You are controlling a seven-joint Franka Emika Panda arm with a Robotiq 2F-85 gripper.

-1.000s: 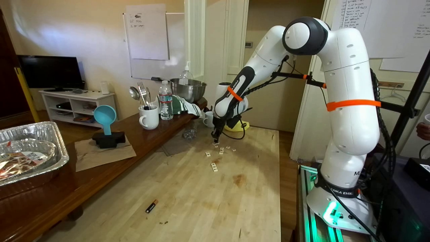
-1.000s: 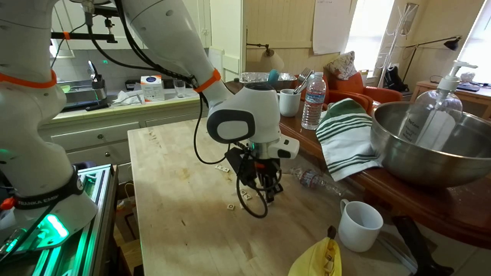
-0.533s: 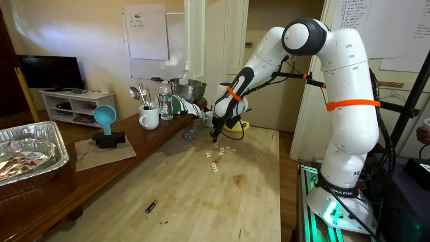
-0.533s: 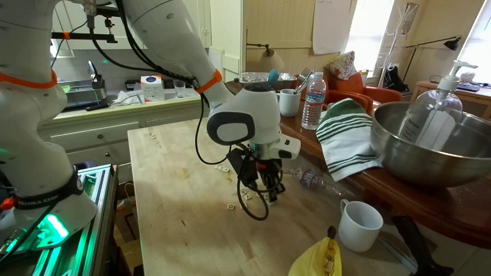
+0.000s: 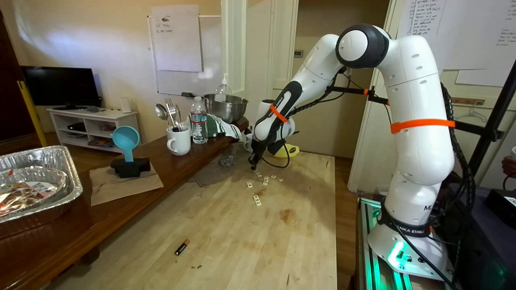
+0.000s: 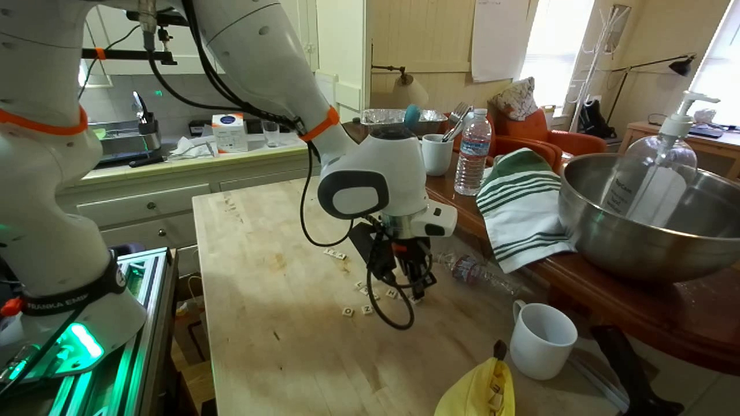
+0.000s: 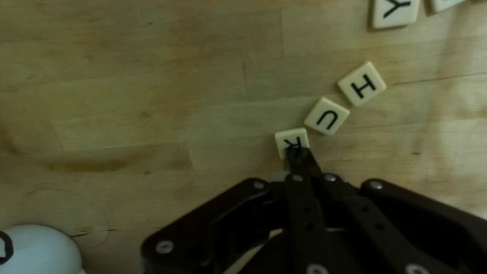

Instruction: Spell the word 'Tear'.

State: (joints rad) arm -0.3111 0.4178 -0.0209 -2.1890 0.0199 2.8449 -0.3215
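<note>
Wrist view: black jointed tool point(image 7: 299, 153) narrow, tips overlapping square cream R tile point(image 7: 287, 139); square cream U tile point(image 7: 327, 116), square cream H tile point(image 7: 362, 84) right of centre

You've got a battery point(image 5: 182, 247) on your bench point(image 5: 250, 245), clear bottle point(image 6: 475, 274) on its side, yellow curved thing point(image 6: 471, 388), white mug point(image 6: 543, 346) near it, on your brown counter point(image 5: 100, 217) a steel bowl point(image 6: 642, 248) holding a pump bottle point(image 6: 650, 182), striped towel point(image 6: 520, 211) beside it
</note>
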